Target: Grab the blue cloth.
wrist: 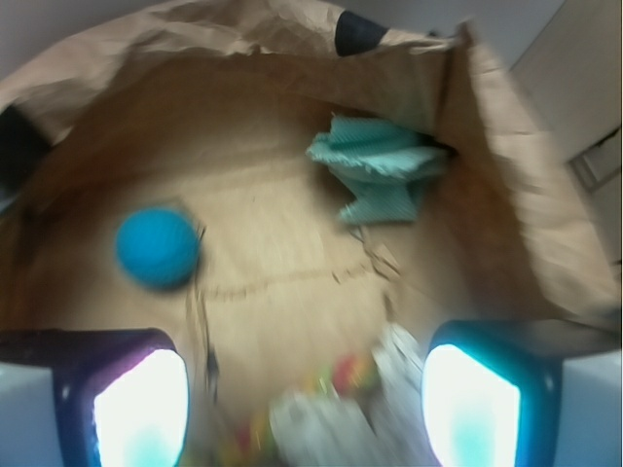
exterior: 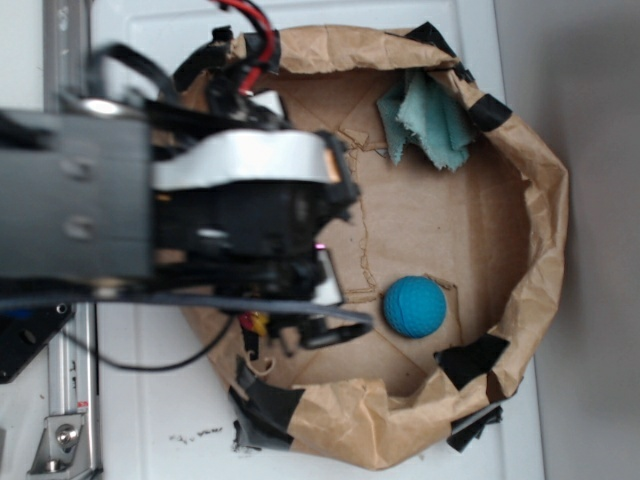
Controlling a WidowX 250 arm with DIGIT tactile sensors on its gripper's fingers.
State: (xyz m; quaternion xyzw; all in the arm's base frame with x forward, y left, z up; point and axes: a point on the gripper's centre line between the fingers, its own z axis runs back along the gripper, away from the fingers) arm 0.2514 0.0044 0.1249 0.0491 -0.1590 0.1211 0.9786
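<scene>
Claw (wrist: 307, 409) wide open, empty, approach step: blue cloth (wrist: 382, 165) ahead-right by paper wall (wrist: 506, 195), ball (wrist: 156, 245) ahead-left; needs fwd-right reach, then descent.

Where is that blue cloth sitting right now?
The blue cloth lies crumpled against the brown paper wall, top right in the exterior view, well apart from the blue ball; the wrist view shows it ahead, toward the right.

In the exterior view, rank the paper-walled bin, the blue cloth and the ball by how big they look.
1. The paper-walled bin, by far the largest; it holds both other things.
2. The blue cloth, somewhat larger than the ball.
3. The ball, smallest, though the gap is modest.
</scene>
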